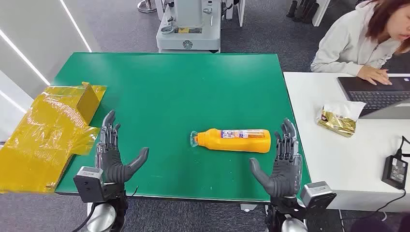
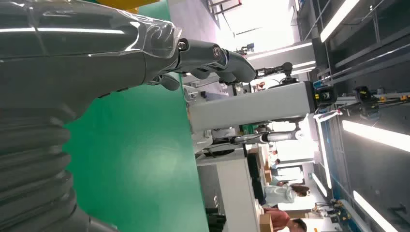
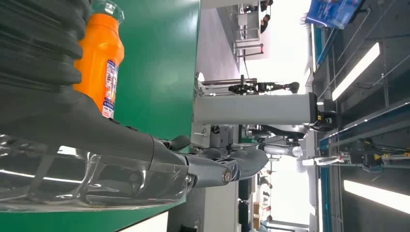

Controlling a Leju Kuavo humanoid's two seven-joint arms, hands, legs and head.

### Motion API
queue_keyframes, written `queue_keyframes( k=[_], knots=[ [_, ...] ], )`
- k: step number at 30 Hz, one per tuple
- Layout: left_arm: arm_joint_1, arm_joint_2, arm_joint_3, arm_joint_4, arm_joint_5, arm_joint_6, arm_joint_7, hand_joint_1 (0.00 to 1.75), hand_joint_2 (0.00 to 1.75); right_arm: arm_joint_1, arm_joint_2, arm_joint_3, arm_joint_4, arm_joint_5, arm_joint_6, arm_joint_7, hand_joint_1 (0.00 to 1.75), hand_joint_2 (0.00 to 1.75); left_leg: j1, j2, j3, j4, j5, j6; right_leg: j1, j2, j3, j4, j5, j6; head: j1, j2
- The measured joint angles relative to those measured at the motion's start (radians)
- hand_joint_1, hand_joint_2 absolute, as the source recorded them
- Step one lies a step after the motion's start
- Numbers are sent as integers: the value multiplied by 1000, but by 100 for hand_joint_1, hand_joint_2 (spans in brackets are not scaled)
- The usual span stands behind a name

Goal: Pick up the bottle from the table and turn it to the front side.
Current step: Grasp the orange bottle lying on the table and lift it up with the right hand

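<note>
An orange bottle [image 1: 234, 140] with a white and blue label lies on its side on the green table [image 1: 169, 82], its clear cap end pointing left. In the right wrist view the orange bottle [image 3: 99, 63] lies just beyond the hand's grey cover. My right hand [image 1: 283, 162] stands open at the table's front edge, its fingers just right of the bottle's base, apart from it. At the front left my left hand [image 1: 112, 154] is open too, well away from the bottle, holding nothing.
Crumpled yellow wrapping [image 1: 46, 135] and a yellow box lie at the table's left edge. A white table [image 1: 338, 159] to the right carries a gold packet [image 1: 338, 118], a laptop [image 1: 377, 94] and a power brick [image 1: 396, 171]. A person [image 1: 362, 38] sits there. A machine base [image 1: 188, 29] stands behind.
</note>
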Motion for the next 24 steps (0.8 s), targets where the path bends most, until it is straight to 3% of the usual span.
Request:
queue_keyframes(
  k=[15,20,24],
  knots=[
    [-24,-1,3,-1,-7,0,1,0,175,-23,-22,7,18,-7,-30,-2,0,175,0,0,0,0,0,0,0,0,0,0,0,0,0,0],
    [-35,-2,2,-1,-14,4,7,0,175,-49,-40,4,26,97,-75,20,0,175,0,0,0,0,0,0,0,0,0,0,0,0,0,0],
    [-40,-11,-2,0,-26,8,8,0,175,-97,-62,2,47,264,-132,66,0,175,0,0,0,1,0,0,0,1,0,0,1,0,0,0]
  ],
)
